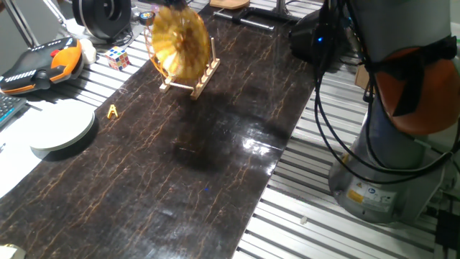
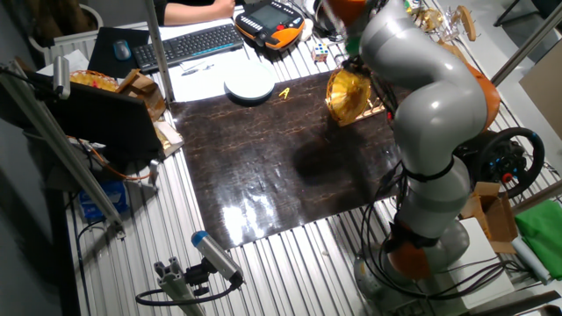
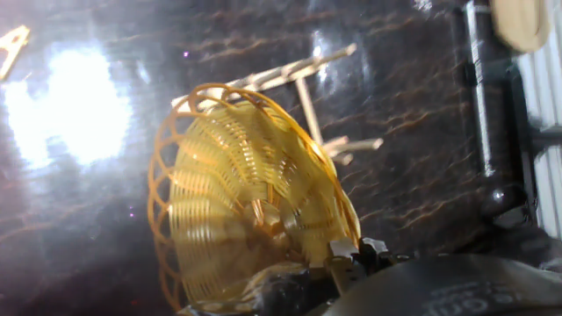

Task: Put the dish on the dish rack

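The gripper is seen at the lower edge of the hand view, pressed close against the rim of the dish; its fingers are clamped on that rim, though the picture is blurred there. The dish is held on edge in the air above the dish rack, at the far end of the dark mat; its round face is turned out over the mat and its rim is upright, leaning slightly. In the other fixed view the dish is partly hidden by the arm. A white plate is seen well apart at the mat's edge, with a small yellow clip near it.
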`<move>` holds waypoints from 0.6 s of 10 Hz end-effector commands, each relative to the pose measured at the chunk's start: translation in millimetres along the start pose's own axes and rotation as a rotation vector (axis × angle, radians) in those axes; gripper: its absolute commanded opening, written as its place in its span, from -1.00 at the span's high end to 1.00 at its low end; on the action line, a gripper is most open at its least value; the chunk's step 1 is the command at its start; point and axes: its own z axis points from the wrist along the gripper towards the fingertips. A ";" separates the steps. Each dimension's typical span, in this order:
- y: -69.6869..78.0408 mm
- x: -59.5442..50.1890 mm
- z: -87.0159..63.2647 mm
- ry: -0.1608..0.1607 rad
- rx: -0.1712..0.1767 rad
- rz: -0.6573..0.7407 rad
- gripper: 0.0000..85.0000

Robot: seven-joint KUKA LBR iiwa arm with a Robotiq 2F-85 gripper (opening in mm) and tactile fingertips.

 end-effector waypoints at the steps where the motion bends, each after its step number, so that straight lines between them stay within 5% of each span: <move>1: -31.5 -8.9 11.3 -0.006 -0.012 0.015 0.95; 4: -47.1 -11.9 20.1 -0.032 0.013 0.062 0.95; 6: -50.5 -13.8 23.4 -0.068 0.080 0.071 0.95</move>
